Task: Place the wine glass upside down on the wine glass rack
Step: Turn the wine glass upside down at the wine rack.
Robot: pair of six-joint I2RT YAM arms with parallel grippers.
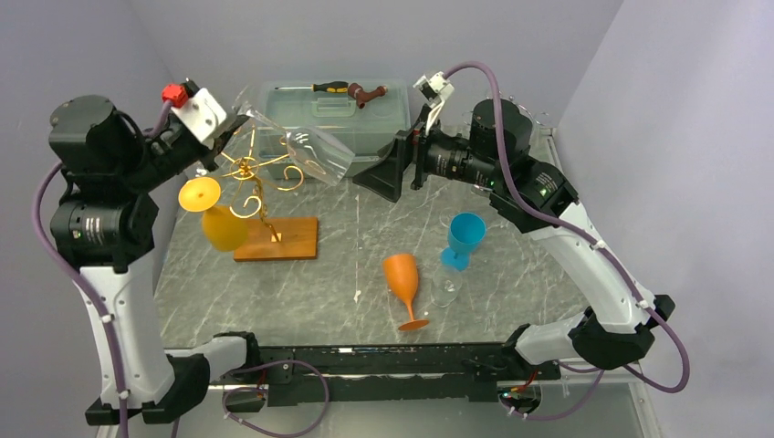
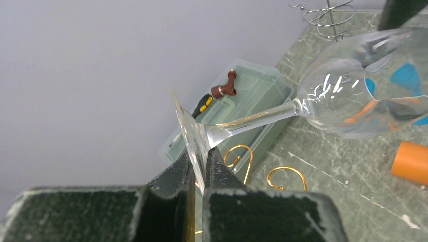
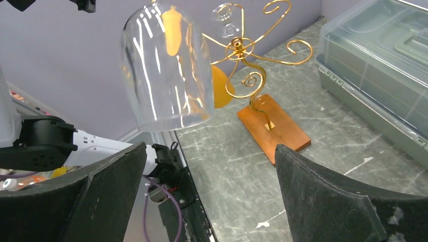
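Note:
My left gripper (image 1: 226, 130) is shut on the foot of a clear wine glass (image 1: 315, 153), held raised above the gold wire rack (image 1: 254, 173) on its wooden base (image 1: 278, 239). The glass is tipped upside down, bowl down towards the right. In the left wrist view my fingers (image 2: 199, 169) pinch the foot's edge and the bowl (image 2: 363, 85) points away. A yellow glass (image 1: 212, 214) hangs upside down on the rack. My right gripper (image 1: 391, 171) is open and empty right of the clear bowl, which shows in the right wrist view (image 3: 166, 70) with the rack (image 3: 242, 55).
A translucent green box (image 1: 333, 114) with a screwdriver (image 1: 330, 88) stands at the back. An orange glass (image 1: 404, 287) lies on the table, beside a small clear glass (image 1: 446, 286) and a blue glass (image 1: 464, 239).

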